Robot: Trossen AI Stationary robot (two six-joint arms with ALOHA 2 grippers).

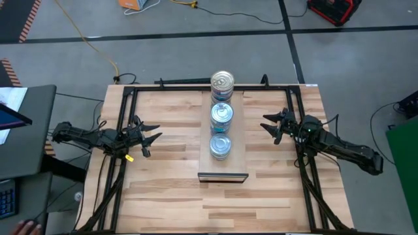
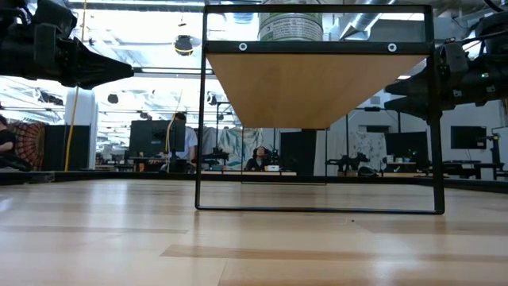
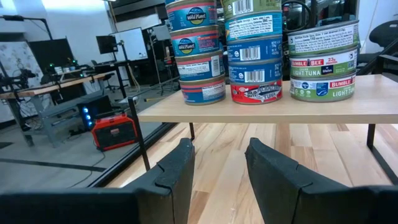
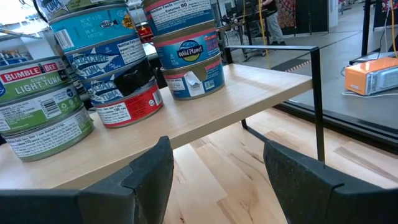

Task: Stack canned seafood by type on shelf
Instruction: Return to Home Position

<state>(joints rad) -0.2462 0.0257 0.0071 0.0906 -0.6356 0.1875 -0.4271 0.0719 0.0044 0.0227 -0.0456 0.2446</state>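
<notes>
Three stacks of tins point(image 1: 221, 114) line the shelf point(image 1: 239, 140) at frame centre, grouped by label, while the left hand point(image 1: 159, 132) at mid-left and right hand point(image 1: 265, 123) at mid-right hang open and empty above the tabletop point(image 1: 170, 192), well clear so nothing topples

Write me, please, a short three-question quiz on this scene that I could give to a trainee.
1. True or false: the left gripper or the right gripper holds a tin.
2. How many stacks of tins stand on the shelf? A two, B three, C five.
3. Fill in: the bottom tin of the stack in the middle has a ____ label.
Key: 1 false, both are open and off to the sides of the shelf; 2 B; 3 red.
</notes>
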